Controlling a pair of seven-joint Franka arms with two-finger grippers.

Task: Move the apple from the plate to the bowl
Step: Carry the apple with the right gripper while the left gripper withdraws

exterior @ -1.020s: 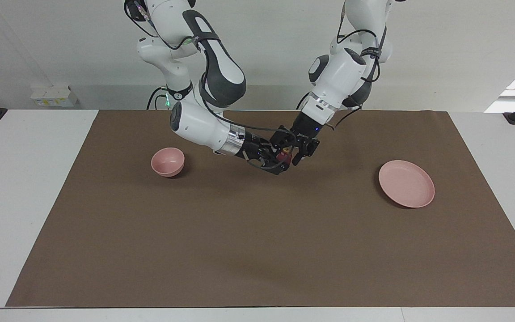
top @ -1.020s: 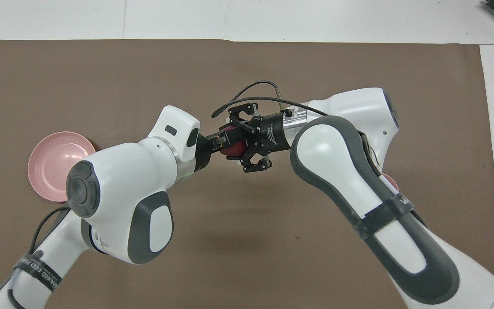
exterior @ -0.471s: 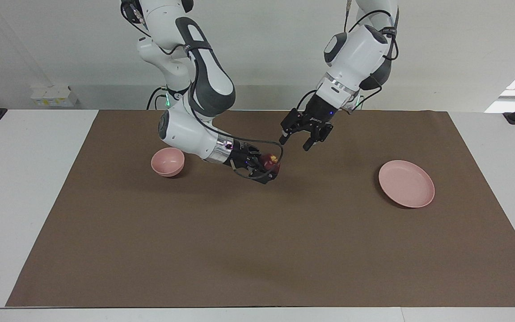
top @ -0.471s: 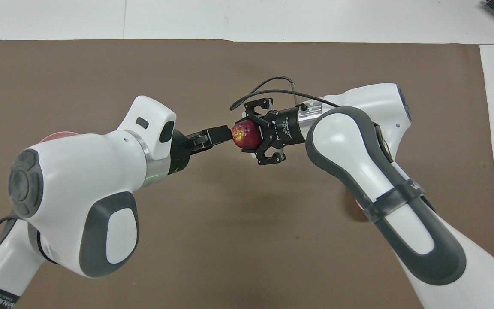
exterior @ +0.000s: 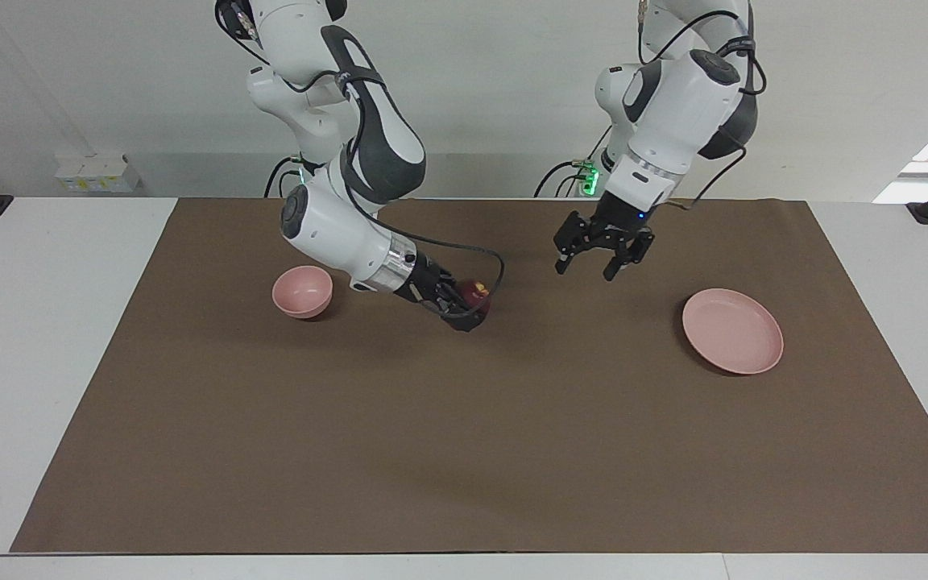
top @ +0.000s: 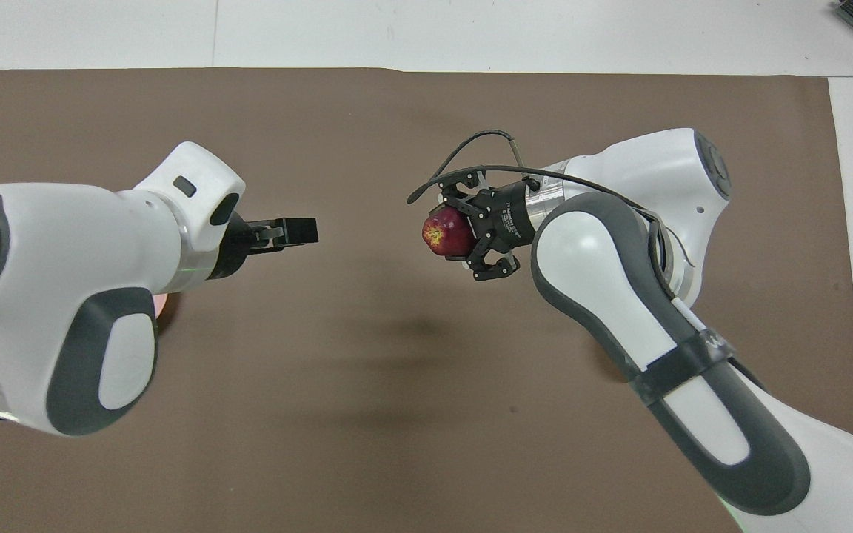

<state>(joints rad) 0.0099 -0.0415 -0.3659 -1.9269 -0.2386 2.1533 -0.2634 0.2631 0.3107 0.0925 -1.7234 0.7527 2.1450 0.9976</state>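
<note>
1 apple clamped in right gripper over mat, left gripper spread empty near plate, bowl apart.

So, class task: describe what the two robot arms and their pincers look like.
Both arms have glossy white rounded shells with dark grey panels and a silver wrist ring. The left pincer and right pincer are black, skeletal, two-fingered. A black cable loops at the right wrist; green lights glow near the bases.

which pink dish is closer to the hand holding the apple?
The small deep bowl. The right hand grips the apple nearer it than the wide flat plate at the left arm's end.
</note>
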